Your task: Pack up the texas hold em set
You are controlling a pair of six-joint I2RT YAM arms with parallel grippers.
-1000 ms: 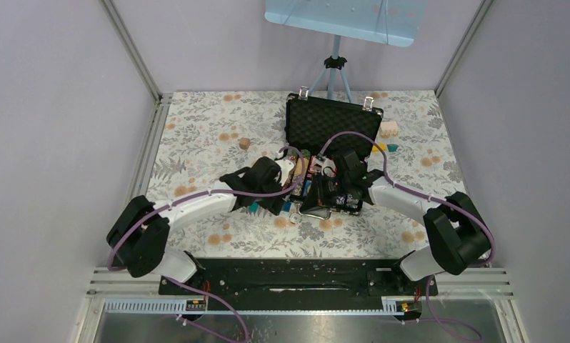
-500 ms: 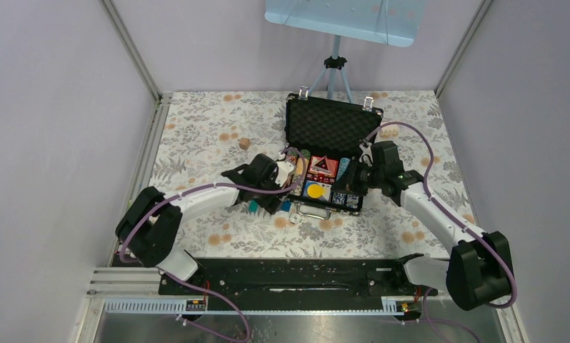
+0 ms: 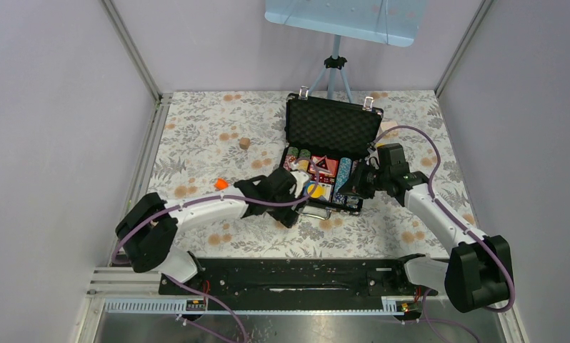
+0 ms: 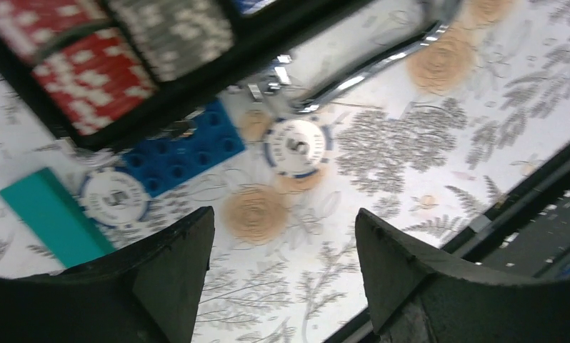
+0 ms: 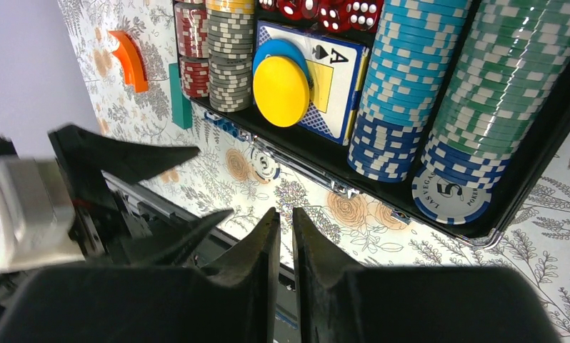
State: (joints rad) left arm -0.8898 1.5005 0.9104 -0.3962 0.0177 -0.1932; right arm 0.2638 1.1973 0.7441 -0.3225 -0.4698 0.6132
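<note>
The texas hold em set is a black case (image 3: pixel 331 126) standing open mid-table, foam lid upright. Its tray holds rows of blue chips (image 5: pixel 403 78) and green chips (image 5: pixel 498 86), red dice (image 5: pixel 325 8), a yellow disc (image 5: pixel 281 91) and playing cards (image 5: pixel 336 86). Two loose white-and-blue chips (image 4: pixel 297 146) (image 4: pixel 115 198) lie on the cloth before the silver handle (image 4: pixel 368 75). My left gripper (image 3: pixel 294 207) (image 4: pixel 284 214) hovers open and empty just in front of the case. My right gripper (image 3: pixel 348 187) (image 5: pixel 285 211) sits at the case's right front corner, shut on nothing.
A blue brick (image 4: pixel 182 153) and a teal brick (image 4: pixel 46 214) lie by the case's front left corner. An orange curved piece (image 3: pixel 221 184) rests left of them. A small brown block (image 3: pixel 244 143) sits farther back left, and a tripod (image 3: pixel 333 71) stands behind the case.
My right arm shifted right, to the tray's right front part. My left gripper moved a little by the case's front left corner, uncovering the orange piece.
</note>
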